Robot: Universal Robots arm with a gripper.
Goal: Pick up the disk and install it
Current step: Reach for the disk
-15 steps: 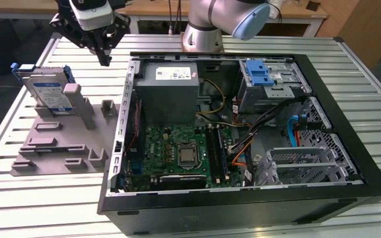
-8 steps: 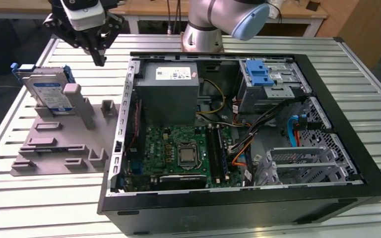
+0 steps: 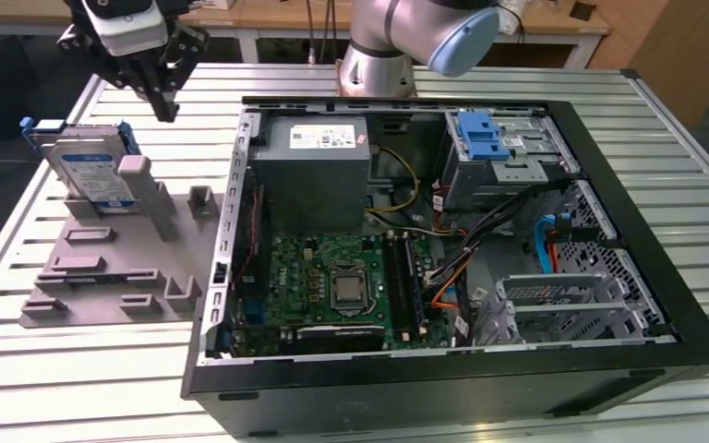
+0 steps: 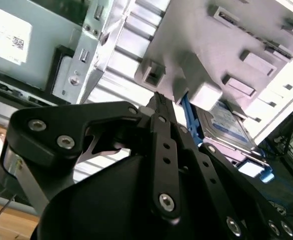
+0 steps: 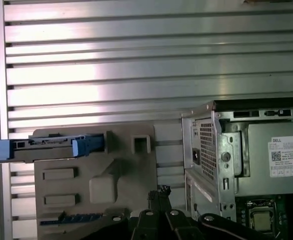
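The disk (image 3: pixel 90 171), silver with a white-and-blue label and blue rails, stands on edge in a slot of the grey fixture plate (image 3: pixel 108 277) at the exterior view's left. My gripper (image 3: pixel 166 113) hangs above and a little behind it, apart from it, fingers shut to a point with nothing held. In the second wrist view the closed fingertips (image 4: pixel 156 102) point at the fixture, with the disk (image 4: pixel 226 125) beyond them. In the first wrist view the disk (image 5: pixel 56 145) shows edge-on, away from the gripper (image 5: pixel 159 191).
The open computer case (image 3: pixel 650 231) lies beside the fixture on a slatted metal table (image 3: pixel 71 378). Inside are a grey power-supply box (image 3: pixel 318 166), a motherboard (image 3: pixel 342 286), a blue latch with metal cage (image 3: pixel 490 143), loose cables and a metal bay (image 3: pixel 570 305). The arm's base (image 3: pixel 379 65) stands behind the case.
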